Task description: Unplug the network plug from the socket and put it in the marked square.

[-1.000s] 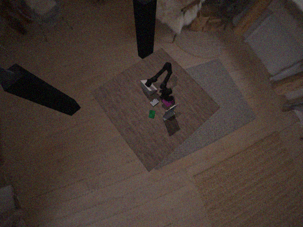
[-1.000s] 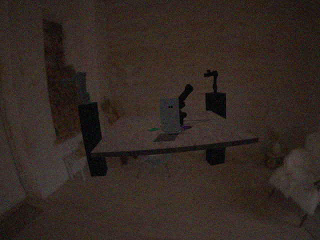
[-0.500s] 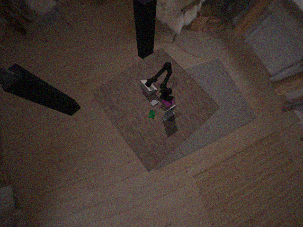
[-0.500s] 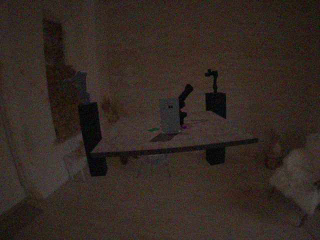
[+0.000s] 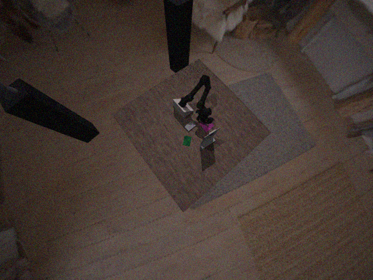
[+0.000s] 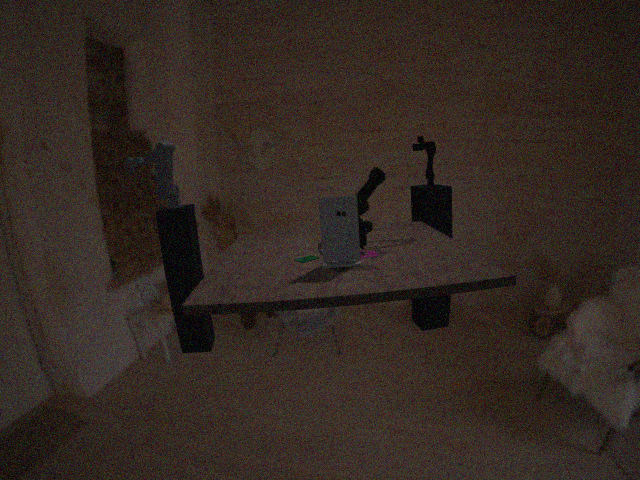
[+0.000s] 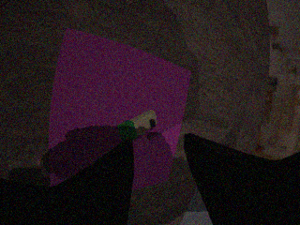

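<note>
Wrist view: my gripper (image 7: 157, 144) is standing part open, pointing down at the table (image 5: 156, 141). The two dark fingers are spreading apart with a clear gap between them, and they are gripping nothing.

The plug (image 7: 142, 123) is showing as a small pale piece with a green bit at one end. It is lying on the magenta square (image 7: 112, 82), just past the tip of the finger on the left of this view. I cannot tell whether that finger is touching it; the frame is dim and grainy.

Top view: my arm (image 5: 201, 93) is bending over the square, with the grey panel (image 5: 210, 137) standing upright just beyond it. A green patch (image 5: 187, 140) is lying on the table beside the panel, apart from the magenta square.

Exterior view: the panel's face is showing two small dark openings (image 6: 339, 212) near its top. The plug is too small to make out here.
</note>
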You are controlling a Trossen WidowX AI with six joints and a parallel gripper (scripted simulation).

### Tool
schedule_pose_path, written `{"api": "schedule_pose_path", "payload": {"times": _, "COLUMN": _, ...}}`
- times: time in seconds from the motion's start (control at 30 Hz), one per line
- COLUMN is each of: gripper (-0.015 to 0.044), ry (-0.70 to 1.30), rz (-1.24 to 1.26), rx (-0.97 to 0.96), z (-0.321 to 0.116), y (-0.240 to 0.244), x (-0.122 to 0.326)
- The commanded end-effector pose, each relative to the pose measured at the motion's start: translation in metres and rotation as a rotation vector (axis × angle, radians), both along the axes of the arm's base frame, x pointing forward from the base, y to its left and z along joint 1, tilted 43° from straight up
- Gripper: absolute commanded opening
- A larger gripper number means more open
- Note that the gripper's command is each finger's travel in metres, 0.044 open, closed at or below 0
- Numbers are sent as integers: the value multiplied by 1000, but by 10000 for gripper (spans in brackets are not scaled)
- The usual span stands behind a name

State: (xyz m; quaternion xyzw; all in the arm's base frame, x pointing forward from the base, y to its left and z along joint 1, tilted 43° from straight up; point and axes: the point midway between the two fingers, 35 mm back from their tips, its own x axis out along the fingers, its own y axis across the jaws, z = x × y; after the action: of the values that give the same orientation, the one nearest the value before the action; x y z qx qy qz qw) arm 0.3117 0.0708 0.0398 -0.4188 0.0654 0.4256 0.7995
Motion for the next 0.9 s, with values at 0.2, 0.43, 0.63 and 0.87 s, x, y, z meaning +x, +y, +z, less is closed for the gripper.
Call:
{"api": "schedule_pose_path", "payload": {"times": 0.2, "gripper": 156, "ry": 4, "rz": 4, "rx": 0, "z": 3, "y": -5, "x": -7}}
{"api": "schedule_pose_path", "payload": {"times": 0.43, "gripper": 156, "ry": 7, "rz": 5, "rx": -4, "z": 7, "y": -11, "x": -7}}
{"api": "schedule_pose_path", "payload": {"times": 0.63, "gripper": 156, "ry": 9, "rz": 6, "rx": -7, "z": 11, "y": -17, "x": -6}}
{"api": "schedule_pose_path", "payload": {"times": 0.87, "gripper": 156, "ry": 11, "rz": 7, "rx": -10, "z": 16, "y": -23, "x": -6}}
